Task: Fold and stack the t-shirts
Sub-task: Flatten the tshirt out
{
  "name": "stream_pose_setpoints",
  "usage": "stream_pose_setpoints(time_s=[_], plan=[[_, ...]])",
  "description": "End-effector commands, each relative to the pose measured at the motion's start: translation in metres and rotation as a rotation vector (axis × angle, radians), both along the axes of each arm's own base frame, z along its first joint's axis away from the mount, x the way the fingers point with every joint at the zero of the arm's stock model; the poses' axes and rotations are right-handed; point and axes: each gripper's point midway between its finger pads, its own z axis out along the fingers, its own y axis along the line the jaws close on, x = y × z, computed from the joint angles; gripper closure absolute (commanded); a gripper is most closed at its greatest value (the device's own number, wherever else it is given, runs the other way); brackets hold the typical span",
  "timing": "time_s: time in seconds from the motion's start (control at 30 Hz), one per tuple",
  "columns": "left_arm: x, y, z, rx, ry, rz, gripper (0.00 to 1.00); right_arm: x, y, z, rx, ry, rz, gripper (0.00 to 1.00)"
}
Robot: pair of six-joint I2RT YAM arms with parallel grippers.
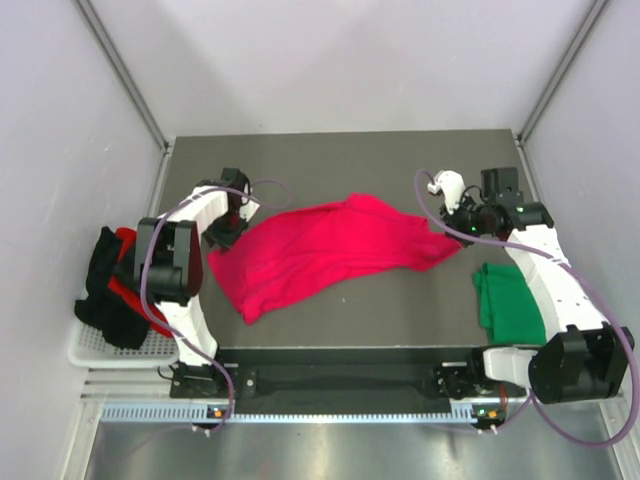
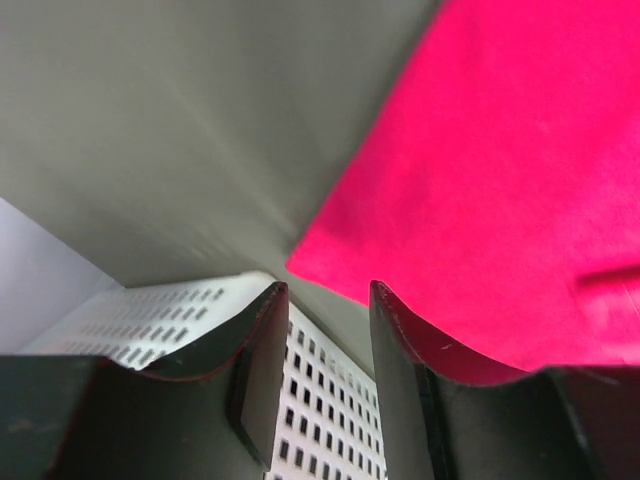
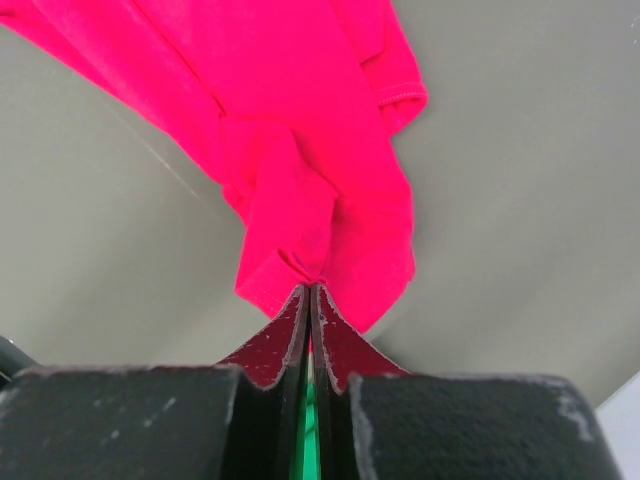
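Note:
A crimson-pink t-shirt (image 1: 320,255) lies spread and rumpled across the middle of the dark table (image 1: 330,155). My right gripper (image 1: 450,228) is shut on its right end; in the right wrist view the fingertips (image 3: 310,288) pinch a small fold of the pink cloth (image 3: 300,130). My left gripper (image 1: 222,235) hovers at the shirt's left edge. Its jaws (image 2: 328,290) stand apart with nothing between them, and the pink cloth (image 2: 500,180) lies just beyond the right finger. A folded dark green t-shirt (image 1: 505,300) lies at the near right.
A white perforated basket (image 1: 90,345) off the table's left edge holds a heap of black and red t-shirts (image 1: 115,285); the basket (image 2: 180,305) shows below the left fingers. Grey walls close in the table on three sides.

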Motion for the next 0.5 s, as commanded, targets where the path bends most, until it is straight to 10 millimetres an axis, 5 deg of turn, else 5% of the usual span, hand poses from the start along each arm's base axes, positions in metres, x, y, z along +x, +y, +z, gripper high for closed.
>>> stream_pose_setpoints(time_s=[0.0,0.47], plan=[[0.019,0.009,0.005,0.035,-0.04,0.008,0.57,0.006,0.007,0.011,0.033,-0.063,0.026,1.0],[0.005,0.022,0.0,0.098,0.043,0.01,0.59,0.004,0.006,-0.004,0.022,-0.042,0.035,1.0]])
